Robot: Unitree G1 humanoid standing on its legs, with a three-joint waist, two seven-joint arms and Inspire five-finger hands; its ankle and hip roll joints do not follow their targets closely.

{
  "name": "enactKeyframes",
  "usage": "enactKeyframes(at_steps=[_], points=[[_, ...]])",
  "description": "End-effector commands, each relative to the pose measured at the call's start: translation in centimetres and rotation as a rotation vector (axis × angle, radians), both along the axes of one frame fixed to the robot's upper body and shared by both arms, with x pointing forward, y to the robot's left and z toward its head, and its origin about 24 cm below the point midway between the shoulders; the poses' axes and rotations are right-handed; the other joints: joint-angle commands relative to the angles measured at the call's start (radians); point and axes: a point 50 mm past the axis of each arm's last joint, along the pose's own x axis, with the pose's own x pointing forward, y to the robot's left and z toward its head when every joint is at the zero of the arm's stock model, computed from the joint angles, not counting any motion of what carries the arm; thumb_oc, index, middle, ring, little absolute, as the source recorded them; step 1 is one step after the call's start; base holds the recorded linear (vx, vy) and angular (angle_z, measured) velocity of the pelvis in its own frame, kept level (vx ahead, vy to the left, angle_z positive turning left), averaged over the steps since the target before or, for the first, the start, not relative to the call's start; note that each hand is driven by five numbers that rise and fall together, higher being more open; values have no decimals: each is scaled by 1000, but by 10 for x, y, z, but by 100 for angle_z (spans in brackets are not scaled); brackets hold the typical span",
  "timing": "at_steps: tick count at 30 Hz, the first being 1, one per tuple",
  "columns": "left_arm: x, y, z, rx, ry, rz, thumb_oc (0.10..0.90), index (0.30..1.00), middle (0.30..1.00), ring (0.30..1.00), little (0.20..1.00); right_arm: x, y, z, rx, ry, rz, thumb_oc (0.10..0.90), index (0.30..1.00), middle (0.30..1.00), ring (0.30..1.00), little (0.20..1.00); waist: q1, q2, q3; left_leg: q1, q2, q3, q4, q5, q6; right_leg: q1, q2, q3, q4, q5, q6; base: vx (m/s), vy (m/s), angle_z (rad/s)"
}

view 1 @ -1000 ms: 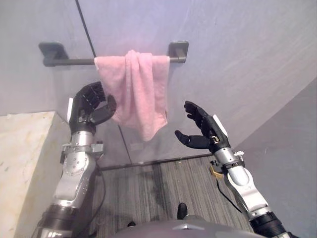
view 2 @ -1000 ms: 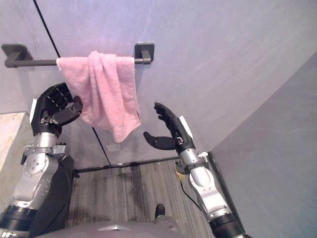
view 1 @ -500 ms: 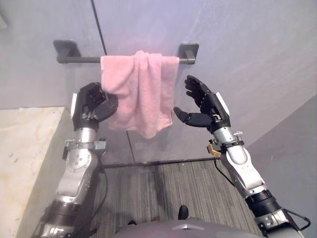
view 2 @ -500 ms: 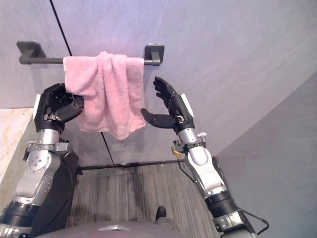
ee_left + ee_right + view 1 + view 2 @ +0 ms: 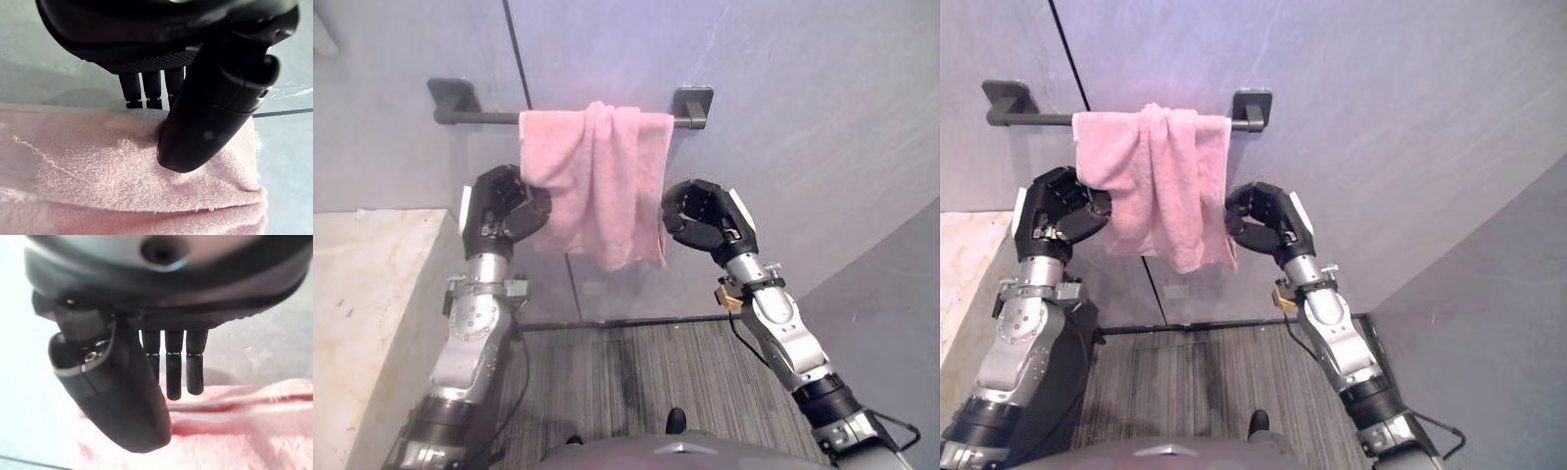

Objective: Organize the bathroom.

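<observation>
Left hand: the dark left hand (image 5: 505,204) is curled tight on the left edge of the soft pink terry towel (image 5: 597,181), thumb (image 5: 210,117) pressed into the pile, fingers tucked behind the cloth.
Right hand: the dark right hand (image 5: 703,217) is closing at the towel's right edge, thumb (image 5: 122,396) and fingers not yet gripping the pink fabric.
Towel: draped over the dark grey metal towel bar (image 5: 480,117), bunched in folds toward the bar's right end, lower corner hanging between the two hands.
Bar: fixed level on the grey panelled wall (image 5: 803,108).
Bench: pale marble bench (image 5: 362,294) sits just beside the left arm.
Floor: striped grey floor (image 5: 636,372) below.
</observation>
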Motion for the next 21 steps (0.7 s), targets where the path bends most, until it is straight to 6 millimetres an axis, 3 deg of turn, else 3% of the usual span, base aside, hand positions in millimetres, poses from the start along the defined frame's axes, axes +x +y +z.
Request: enactKeyframes(at_steps=[1,3,4,11,16,21], points=[[15,-4,52,-4,-319,31,400,300,300,300,300,11,-15,45,78,-242,-96,400,300,300,300,300,0,34,-36,3,-41,16,3,-48,32,88,-13,-29,33,-159,109,0,0,0],[12,-1,51,-25,-337,70,400,300,300,300,300,8,-17,41,86,-236,-125,400,300,300,300,300,-2,34,-35,4,-41,17,3,-49,33,88,-13,-27,33,-159,109,0,0,0],[3,8,49,-109,-390,194,400,300,300,300,300,3,-21,32,109,-220,-197,400,300,300,300,300,-10,33,-32,6,-41,18,3,-50,34,87,-12,-21,34,-159,107,0,0,0],[-22,26,42,-242,-496,508,400,300,300,300,300,-9,-27,19,166,-201,-329,400,300,300,300,300,-21,25,-26,10,-42,20,3,-52,34,92,-13,-22,30,-156,103,1,5,-3],[-31,33,36,-279,-494,629,400,300,300,300,300,-14,-35,17,212,-199,-399,400,300,300,300,300,-19,20,-22,11,-44,17,3,-53,34,96,-14,-29,27,-155,102,0,0,0],[-32,36,30,-261,-447,621,400,300,300,300,300,-16,-39,17,221,-205,-414,400,300,300,300,300,-17,16,-19,11,-46,15,3,-54,35,96,-17,-32,30,-154,103,0,0,0]])
